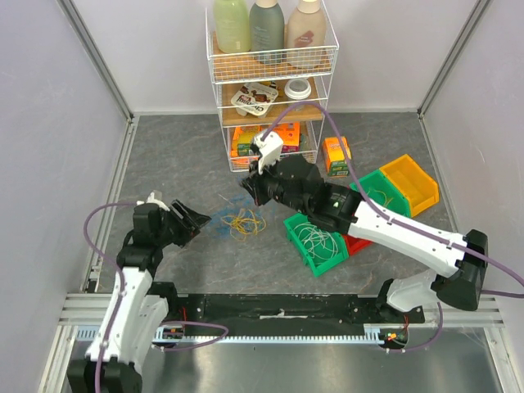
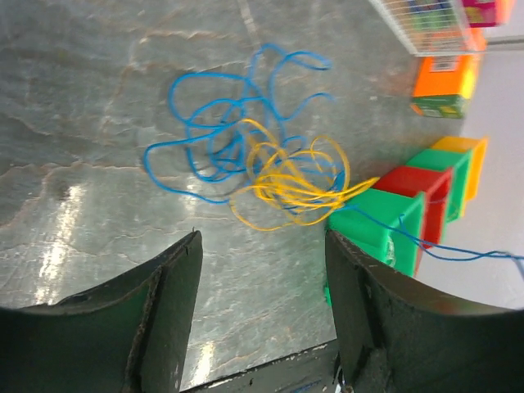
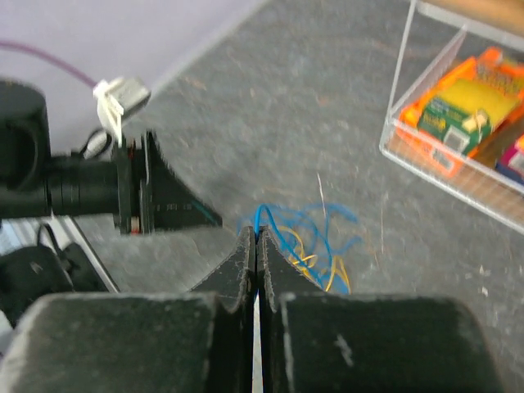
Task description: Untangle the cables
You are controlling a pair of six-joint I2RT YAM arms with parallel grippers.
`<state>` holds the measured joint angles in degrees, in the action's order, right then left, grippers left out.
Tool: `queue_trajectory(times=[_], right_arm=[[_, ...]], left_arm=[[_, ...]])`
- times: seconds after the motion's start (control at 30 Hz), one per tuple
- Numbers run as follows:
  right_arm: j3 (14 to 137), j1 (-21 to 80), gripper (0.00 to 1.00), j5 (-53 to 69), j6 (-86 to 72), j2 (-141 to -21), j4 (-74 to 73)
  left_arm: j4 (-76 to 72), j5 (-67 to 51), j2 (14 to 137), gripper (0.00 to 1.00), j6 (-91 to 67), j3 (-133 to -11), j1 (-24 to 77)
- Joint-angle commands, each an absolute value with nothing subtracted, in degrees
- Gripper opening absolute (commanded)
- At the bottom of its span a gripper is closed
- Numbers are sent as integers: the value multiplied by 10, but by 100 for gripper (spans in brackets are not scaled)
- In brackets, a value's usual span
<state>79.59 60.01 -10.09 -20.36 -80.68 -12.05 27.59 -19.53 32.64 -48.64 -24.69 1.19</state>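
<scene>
Nearest the overhead camera runs the black mounting rail (image 1: 278, 311). Beyond it, on the grey table (image 1: 180, 164), the left gripper (image 1: 199, 221) points at a small heap of wire with its jaws spread and nothing in them. The yellow cable (image 1: 246, 221) is the plain part of that heap, while the blue cable (image 1: 219, 229) shows only as a faint smear beside it. The right gripper (image 1: 246, 188) hangs well above the heap's far side. A bundle of white cables (image 1: 321, 240) lies apart from the heap inside the green bin (image 1: 296, 237). That part of the sorting looks done.

From the left wrist, the two dark fingers (image 2: 164, 311) stand wide apart and empty, short of the wires. The blue loops sprawl on the table, and the yellow coil overlaps their right half, threaded through it in places. One blue strand runs off taut past the bin's corner.

From the right wrist, the fingertips (image 3: 246, 246) are pressed together on a blue strand that rises from the pile below. Blue and yellow are not yet parted, so that pull-apart is what remains. No dark grey wire can be made out.
</scene>
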Motion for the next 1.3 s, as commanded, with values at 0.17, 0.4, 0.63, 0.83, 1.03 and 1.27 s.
queue_trajectory(times=[0.17, 0.4, 0.63, 0.83, 1.03, 1.27], right_arm=[[642, 599, 0, -138, -220, -794, -62], [600, 599, 1, -135, -216, -785, -35], [585, 593, 1, -120, -216, -773, -21], [561, 591, 0, -115, -228, -777, -4], [549, 591, 1, -62, -258, -809, 33], [565, 608, 4, 15, -302, -902, 80]], left_arm=[[141, -168, 627, 57, -461, -277, 18], [152, -56, 699, 60, -453, -317, 88], [171, 21, 781, 59, -443, -357, 108], [178, 42, 841, 50, -426, -403, 127], [191, 75, 830, 2, -428, -414, 127], [279, 131, 586, 2, -452, -397, 127]])
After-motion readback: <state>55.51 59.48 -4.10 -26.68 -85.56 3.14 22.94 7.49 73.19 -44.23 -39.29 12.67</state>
